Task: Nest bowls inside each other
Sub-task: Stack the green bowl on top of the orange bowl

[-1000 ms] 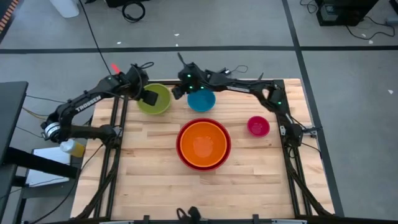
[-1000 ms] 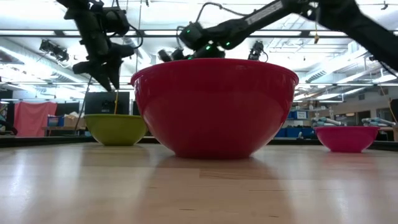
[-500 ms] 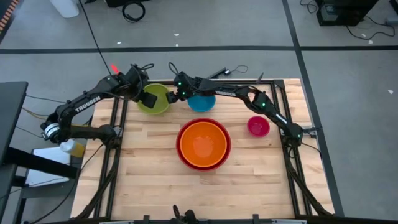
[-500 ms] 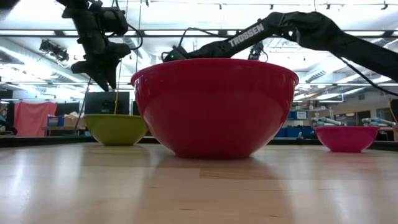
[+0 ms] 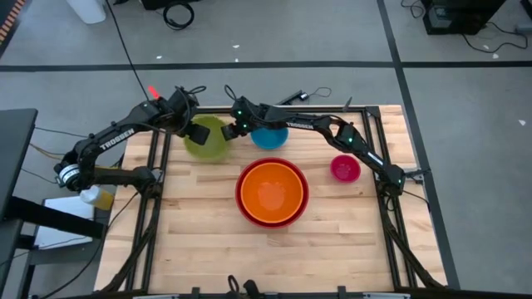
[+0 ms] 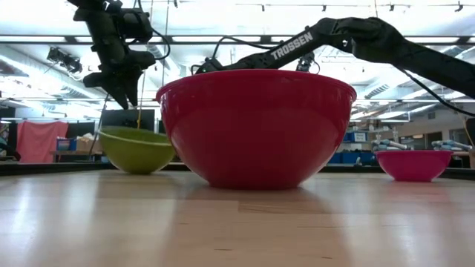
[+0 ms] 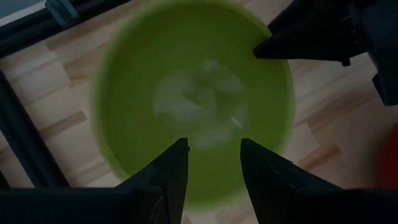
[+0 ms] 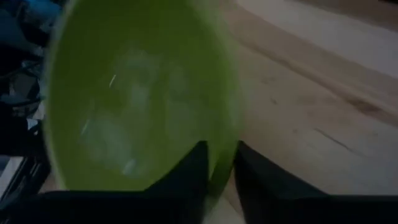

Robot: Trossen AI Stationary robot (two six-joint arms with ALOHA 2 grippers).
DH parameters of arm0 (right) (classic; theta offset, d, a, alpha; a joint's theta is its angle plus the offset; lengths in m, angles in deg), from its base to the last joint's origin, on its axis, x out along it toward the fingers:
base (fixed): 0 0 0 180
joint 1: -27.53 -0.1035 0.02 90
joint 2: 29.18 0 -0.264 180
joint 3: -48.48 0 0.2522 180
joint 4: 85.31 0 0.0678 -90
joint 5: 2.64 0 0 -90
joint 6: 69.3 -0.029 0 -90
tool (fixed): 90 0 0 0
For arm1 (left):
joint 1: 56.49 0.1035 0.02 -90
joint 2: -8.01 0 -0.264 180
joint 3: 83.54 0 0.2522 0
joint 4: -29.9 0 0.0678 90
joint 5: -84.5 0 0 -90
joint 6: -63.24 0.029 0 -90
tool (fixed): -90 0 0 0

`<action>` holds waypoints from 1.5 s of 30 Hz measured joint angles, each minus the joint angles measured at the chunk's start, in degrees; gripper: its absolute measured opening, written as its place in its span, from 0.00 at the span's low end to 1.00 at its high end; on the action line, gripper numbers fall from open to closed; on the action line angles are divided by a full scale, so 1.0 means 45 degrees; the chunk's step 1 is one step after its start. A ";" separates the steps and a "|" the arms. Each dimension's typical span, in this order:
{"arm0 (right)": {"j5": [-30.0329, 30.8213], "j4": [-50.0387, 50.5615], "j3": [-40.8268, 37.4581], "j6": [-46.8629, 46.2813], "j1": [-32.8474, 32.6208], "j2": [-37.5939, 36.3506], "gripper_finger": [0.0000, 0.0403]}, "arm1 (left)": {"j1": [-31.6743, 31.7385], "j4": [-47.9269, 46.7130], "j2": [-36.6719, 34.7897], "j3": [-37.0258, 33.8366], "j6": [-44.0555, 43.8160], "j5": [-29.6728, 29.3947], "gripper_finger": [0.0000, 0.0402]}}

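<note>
The yellow-green bowl [image 5: 208, 143] sits at the far left of the table and looks tilted in the low view [image 6: 137, 148]. My right gripper [image 5: 229, 129] reaches across from the right and is shut on its rim. My left gripper [image 7: 214, 144] hangs open just above the same bowl [image 7: 193, 93] without touching it. The blue bowl [image 5: 270, 135] lies partly under my right arm. The orange bowl [image 5: 273, 191] sits inside the red bowl [image 6: 256, 126] at the table's middle. The small magenta bowl [image 5: 345, 169] stands at the right. My right gripper pinches the yellow-green bowl's rim [image 8: 227, 132] on the side facing the blue bowl. One finger [image 8: 194, 167] is inside the bowl and one [image 8: 250, 174] outside. The fingers slant down from the table's right. The bowl sits tilted in the hold.
The table's near half of bare wood [image 5: 274, 257] lies free in front of the red bowl. Both arms crowd the far left corner over the yellow-green bowl. The table's metal frame [image 7: 25, 143] runs just beside that bowl.
My right gripper has gone from above the blue bowl down and toward the table's left, to the yellow-green bowl's rim. In the last half second that bowl has tipped out of level and shifted a little toward the near edge.
</note>
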 joint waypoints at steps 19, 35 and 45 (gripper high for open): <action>0.1435 0.4759 -0.0013 0.4027 0.0368 -0.4366 0.06 | -0.1006 0.2505 -0.1104 0.0044 -0.1151 0.0350 0.38; 0.4886 1.2473 -0.0005 0.5460 0.1064 -0.7075 0.06 | -0.2167 0.9497 -0.2763 -0.0015 0.1158 0.3486 0.38; 0.4511 1.4568 -0.0005 0.3991 -0.1088 -0.8074 0.07 | -0.2312 0.9396 -0.2679 -0.0015 0.2080 0.3834 0.38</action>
